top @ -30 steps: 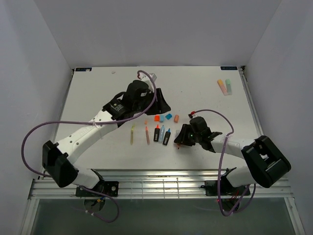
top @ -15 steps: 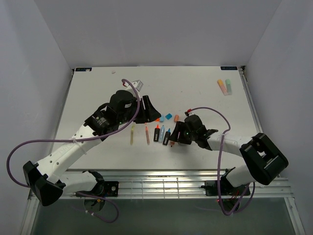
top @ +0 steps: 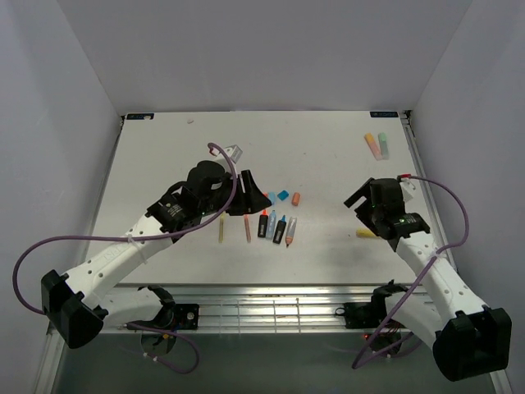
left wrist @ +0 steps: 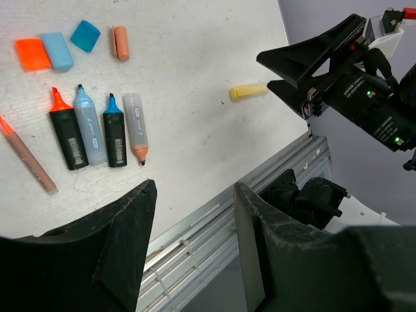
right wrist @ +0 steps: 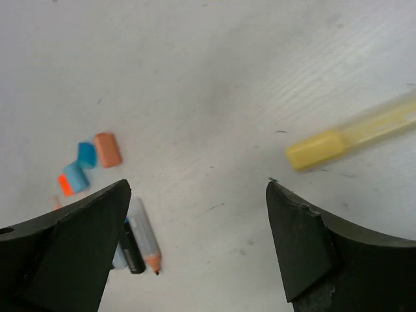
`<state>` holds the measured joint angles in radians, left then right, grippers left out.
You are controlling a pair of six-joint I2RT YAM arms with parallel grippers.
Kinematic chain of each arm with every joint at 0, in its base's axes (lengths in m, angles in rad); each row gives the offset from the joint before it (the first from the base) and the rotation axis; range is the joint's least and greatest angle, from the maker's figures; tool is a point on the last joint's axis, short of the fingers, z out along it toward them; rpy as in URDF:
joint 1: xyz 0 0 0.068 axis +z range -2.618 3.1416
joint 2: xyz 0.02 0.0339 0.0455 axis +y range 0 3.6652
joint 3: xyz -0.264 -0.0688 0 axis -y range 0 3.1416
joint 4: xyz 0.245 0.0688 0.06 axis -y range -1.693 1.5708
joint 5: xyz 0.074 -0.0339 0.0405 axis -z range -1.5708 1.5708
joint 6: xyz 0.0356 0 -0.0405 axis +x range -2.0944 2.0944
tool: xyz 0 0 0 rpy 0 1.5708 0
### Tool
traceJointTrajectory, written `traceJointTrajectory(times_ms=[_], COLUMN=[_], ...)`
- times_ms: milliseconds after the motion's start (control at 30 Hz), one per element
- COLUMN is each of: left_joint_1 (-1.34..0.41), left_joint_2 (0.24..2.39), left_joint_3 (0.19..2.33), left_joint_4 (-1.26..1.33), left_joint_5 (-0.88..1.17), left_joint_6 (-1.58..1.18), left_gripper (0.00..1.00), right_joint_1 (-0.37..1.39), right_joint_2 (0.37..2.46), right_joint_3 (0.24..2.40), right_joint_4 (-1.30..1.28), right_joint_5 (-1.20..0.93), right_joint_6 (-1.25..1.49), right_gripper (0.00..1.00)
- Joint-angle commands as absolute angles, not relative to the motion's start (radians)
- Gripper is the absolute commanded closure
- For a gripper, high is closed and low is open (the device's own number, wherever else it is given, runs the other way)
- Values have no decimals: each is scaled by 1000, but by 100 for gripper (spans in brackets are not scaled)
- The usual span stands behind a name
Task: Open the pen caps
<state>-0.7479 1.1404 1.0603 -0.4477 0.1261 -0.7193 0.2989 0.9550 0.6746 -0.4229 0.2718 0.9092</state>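
Top view, left gripper (top: pixel 253 197): jaws parted, nothing held; loose pen caps (top: pixel 283 195) just off its fingertips, next to the uncapped highlighters (top: pixel 276 226).
Top view, right gripper (top: pixel 361 199): jaws spread wide, nothing held; yellow pen (top: pixel 366 233) beside its wrist.
Left wrist view: loose pen caps ahead, left of the gap.
Right wrist view: yellow cap (right wrist: pixel 316 149) seated on the yellow pen, ahead of the right finger, outside the jaws.

I see an orange cap (left wrist: pixel 32 54), a light blue cap (left wrist: pixel 57 51), a darker blue cap (left wrist: pixel 86 35) and a peach cap (left wrist: pixel 120 43) lying loose, side by side on the desk (left wrist: pixel 195 52). Well apart from them, a yellow cap (right wrist: pixel 316 149) is still on its yellow pen (right wrist: pixel 383 120).
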Motion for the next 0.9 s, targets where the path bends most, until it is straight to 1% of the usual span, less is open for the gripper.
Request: traceJointTrajectory(times_ms=[0,167,267,333,433,867], left_joint_1=[-745,-746,-744,-744,-742,-732], left_joint_2=[1109,1106,1108,1109,1109,1091], left_joint_3=[1020,983,976,976,973,959], left_joint_4=[-368,-333,-319,-318,-321,-339], left_joint_5=[193,198,210,216,218,215], left_joint_6=[-739,-741,-741,-738,-729,-719], left_gripper=[39,39,39,38,38,38], right_joint_1=[204,53,12,-55,-103,-109], right_joint_2=[966,1034,1077,1097,1155,1362], right_joint_3=[733,764,775,775,785,860], right_joint_4=[-642,-692,-692,-693,-698,-715], right_joint_5=[357,302,316,313,288,308], right_joint_6=[930,881,874,900,910,972], right_gripper=[10,10,10,10,10,10])
